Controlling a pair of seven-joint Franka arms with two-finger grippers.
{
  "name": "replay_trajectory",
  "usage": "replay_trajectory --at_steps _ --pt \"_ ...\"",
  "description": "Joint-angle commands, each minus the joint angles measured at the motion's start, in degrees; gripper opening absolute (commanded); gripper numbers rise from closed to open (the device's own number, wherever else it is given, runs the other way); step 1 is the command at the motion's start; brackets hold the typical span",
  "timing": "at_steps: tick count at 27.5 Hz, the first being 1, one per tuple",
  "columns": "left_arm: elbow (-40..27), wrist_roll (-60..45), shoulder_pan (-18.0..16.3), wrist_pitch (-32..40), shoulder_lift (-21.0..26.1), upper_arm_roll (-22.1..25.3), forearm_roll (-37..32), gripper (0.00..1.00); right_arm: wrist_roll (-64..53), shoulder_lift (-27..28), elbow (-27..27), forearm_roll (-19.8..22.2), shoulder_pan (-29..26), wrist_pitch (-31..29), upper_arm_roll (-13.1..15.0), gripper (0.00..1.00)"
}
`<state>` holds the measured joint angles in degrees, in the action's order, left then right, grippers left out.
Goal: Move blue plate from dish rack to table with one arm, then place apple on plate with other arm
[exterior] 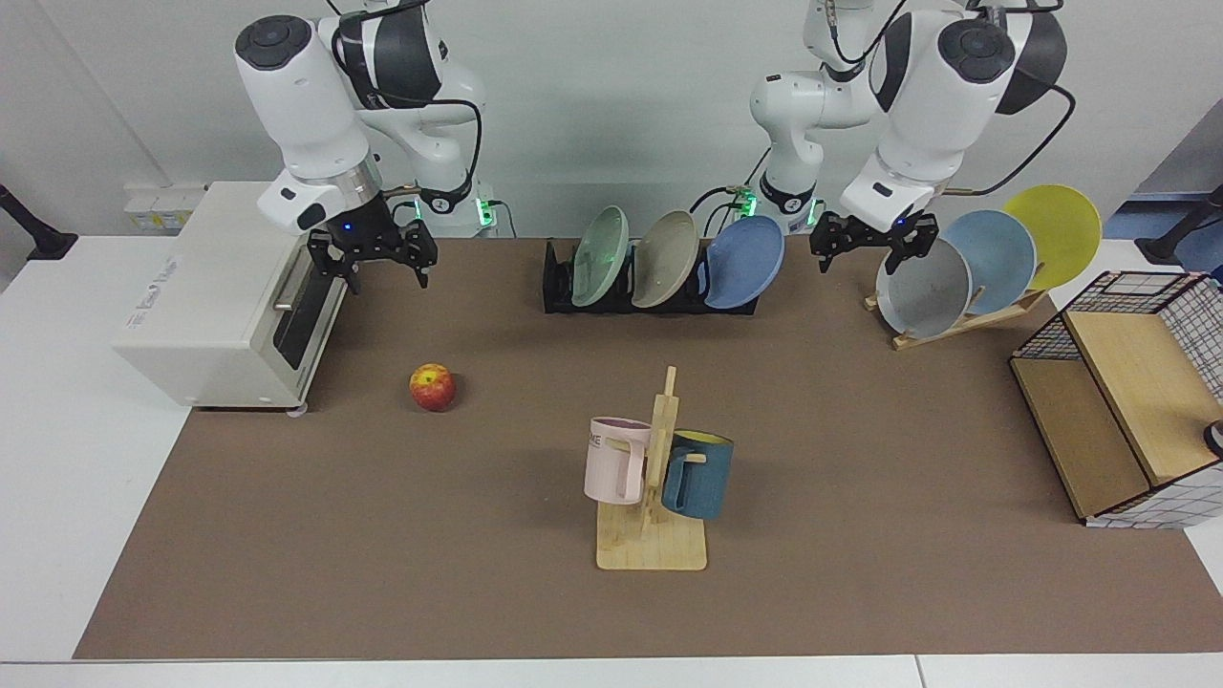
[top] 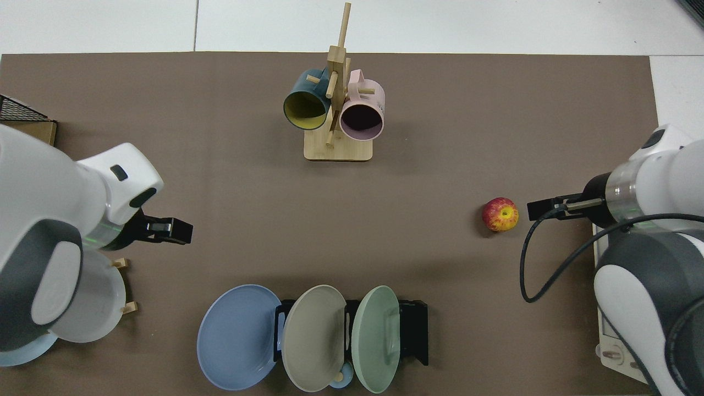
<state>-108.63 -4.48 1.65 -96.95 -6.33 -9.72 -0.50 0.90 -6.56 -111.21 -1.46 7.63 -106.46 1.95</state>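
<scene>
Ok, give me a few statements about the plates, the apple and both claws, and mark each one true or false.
1. The blue plate stands in the dish rack. True.
2. The apple sits on the blue plate. False: it lies on the brown mat.
3. The left claw holds the blue plate. False: it hangs open beside the rack.
4. The right claw is open and empty. True.
5. Two mugs hang on the wooden stand. True.
</scene>
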Motion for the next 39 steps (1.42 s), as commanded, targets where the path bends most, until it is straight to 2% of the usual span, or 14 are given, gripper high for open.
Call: replay_trajectory --at_steps 1,5,11,15,23,27,32,35,39 --pt "-18.36 0.96 -0.60 -7.03 -11.24 -0.12 2.61 1.00 1.12 2.07 -1.99 -0.39 0.72 -3.75 0.16 1.00" --pt "-24.52 0.96 -0.07 -8.17 -12.30 -0.48 4.72 1.00 0.77 5.49 -2.35 0.32 0.72 -7.08 0.16 1.00" --pt "-28.39 2.90 0.02 -8.00 -13.36 -0.74 9.55 1.00 0.51 9.54 -3.75 0.67 0.98 -11.39 0.16 1.00" --pt "-31.73 3.07 0.02 -8.35 -13.36 -1.70 10.08 1.00 0.68 11.38 -6.03 2.42 1.86 -14.82 0.16 1.00" --pt "-32.26 3.69 0.11 -8.79 -12.74 -2.58 12.54 1.00 0.95 14.46 -9.38 2.43 1.86 -21.59 0.16 1.00" --pt "-32.17 3.69 0.11 -9.75 -12.65 -3.55 12.54 0.91 1.12 16.92 -9.46 2.43 1.51 -22.73 0.25 1.00" --pt "-32.17 3.60 0.11 -10.02 -12.65 -3.64 12.54 0.91 1.12 19.21 -10.17 2.43 1.07 -25.54 0.25 1.00" --pt "-32.09 3.60 0.11 -10.19 -12.65 -4.43 12.54 0.83 1.12 19.21 -10.96 2.43 1.07 -26.51 0.25 1.00" --pt "-31.82 2.90 0.02 -10.11 -12.65 -6.19 12.54 0.37 1.12 19.65 -11.40 2.43 1.16 -26.87 0.25 1.00"
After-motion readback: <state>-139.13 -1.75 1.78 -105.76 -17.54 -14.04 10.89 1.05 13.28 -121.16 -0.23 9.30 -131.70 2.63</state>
